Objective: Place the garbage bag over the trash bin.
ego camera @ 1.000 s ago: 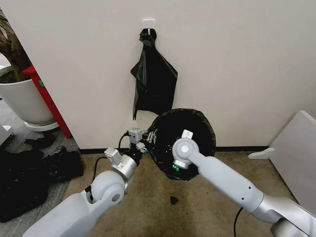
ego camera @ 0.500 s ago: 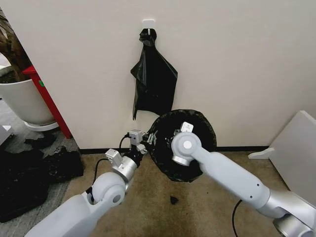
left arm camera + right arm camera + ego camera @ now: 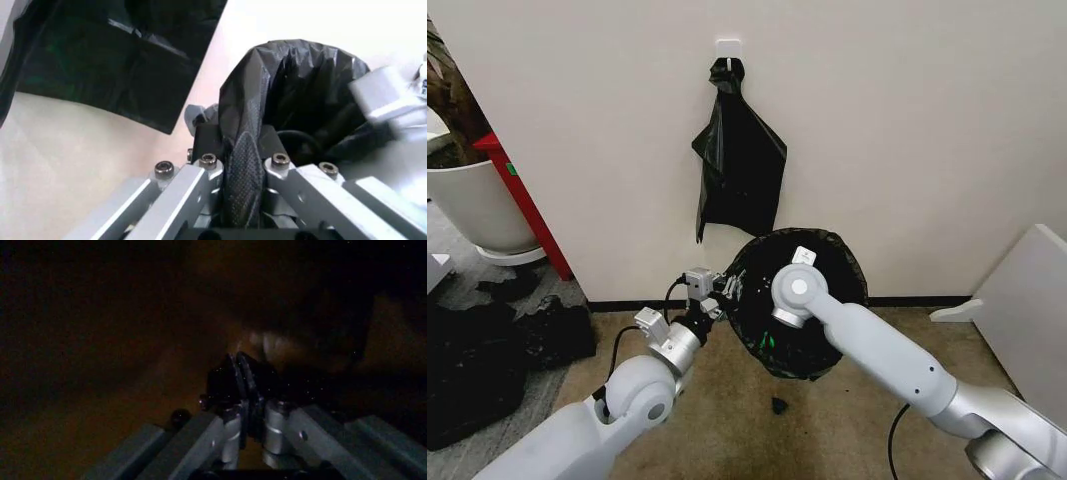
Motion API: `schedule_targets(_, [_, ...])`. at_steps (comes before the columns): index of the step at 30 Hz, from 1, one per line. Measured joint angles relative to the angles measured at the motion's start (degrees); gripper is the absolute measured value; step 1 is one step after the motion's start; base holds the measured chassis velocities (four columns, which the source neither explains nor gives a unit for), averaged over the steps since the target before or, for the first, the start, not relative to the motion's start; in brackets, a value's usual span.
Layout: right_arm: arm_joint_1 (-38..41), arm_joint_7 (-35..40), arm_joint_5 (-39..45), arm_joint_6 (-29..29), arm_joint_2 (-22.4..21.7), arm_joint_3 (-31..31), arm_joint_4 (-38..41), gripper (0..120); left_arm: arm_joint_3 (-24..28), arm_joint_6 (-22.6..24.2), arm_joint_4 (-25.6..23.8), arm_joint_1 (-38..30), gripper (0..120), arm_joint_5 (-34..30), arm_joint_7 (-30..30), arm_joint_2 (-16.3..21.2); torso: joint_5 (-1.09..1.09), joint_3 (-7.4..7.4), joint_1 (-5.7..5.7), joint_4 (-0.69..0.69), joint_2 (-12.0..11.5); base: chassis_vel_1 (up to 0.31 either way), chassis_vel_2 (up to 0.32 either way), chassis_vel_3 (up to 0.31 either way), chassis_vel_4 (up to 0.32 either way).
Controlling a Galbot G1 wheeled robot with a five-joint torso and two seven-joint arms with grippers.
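Jaws: left gripper (image 3: 241, 150) clenched on thin glossy black plastic garbage bag (image 3: 827, 255) at its rim edge, bag draped over bin by wall; right gripper (image 3: 241, 371) pressed together inside; film light, limp, slippery, tearable; hold doubled rim

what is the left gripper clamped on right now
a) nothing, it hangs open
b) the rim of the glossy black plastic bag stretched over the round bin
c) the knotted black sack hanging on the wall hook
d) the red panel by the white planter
b: in the left wrist view the left gripper pinches a fold of the glossy black garbage bag at its rim.
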Motion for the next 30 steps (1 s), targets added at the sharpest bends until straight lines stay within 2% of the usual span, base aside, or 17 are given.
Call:
schedule_targets(10, [-1.17,-0.24,-1.38,0.06,1.73,-1.20,-2.88,0,0.23,0.06,-0.18,-0.87,4,-0.51,-0.48,-0.21,0.02,0.00,0.00,0.00,0.00,0.000,0.000,0.000,0.000])
schedule_targets(15, [0.83,0.74,0.75,0.63,-0.52,-0.98,3.24,0,-0.53,0.06,0.82,-0.40,4,-0.69,-0.26,-0.27,0.01,0.00,0.00,0.01,0.00,0.000,0.000,0.000,0.000])
schedule_targets(19, [2.82,2.14,3.65,1.33,-2.99,-0.95,10.07,0,-1.03,0.46,2.52,-0.39,4,-2.68,-2.68,-1.32,0.01,0.00,0.00,0.00,0.00,0.000,0.000,0.000,0.000])
schedule_targets(24, [3.07,2.29,4.64,1.40,-5.42,-0.80,14.64,0,-2.33,1.24,3.28,-0.32,4,-5.88,-4.72,-1.83,0.01,0.00,0.00,0.01,0.00,0.000,0.000,0.000,0.000])
schedule_targets(27, [1.42,-1.77,3.65,0.22,-10.24,1.48,21.13,0,-3.81,2.50,3.66,0.38,4,-9.64,-6.22,-2.08,0.03,0.00,0.00,0.01,0.00,0.000,0.000,0.000,0.000])
schedule_targets(30, [0.10,-4.83,2.86,-0.86,-12.32,3.19,23.54,0,-4.10,3.00,3.65,0.71,4,-10.94,-6.65,-2.10,0.03,0.00,0.00,0.02,0.00,0.000,0.000,0.000,0.000])
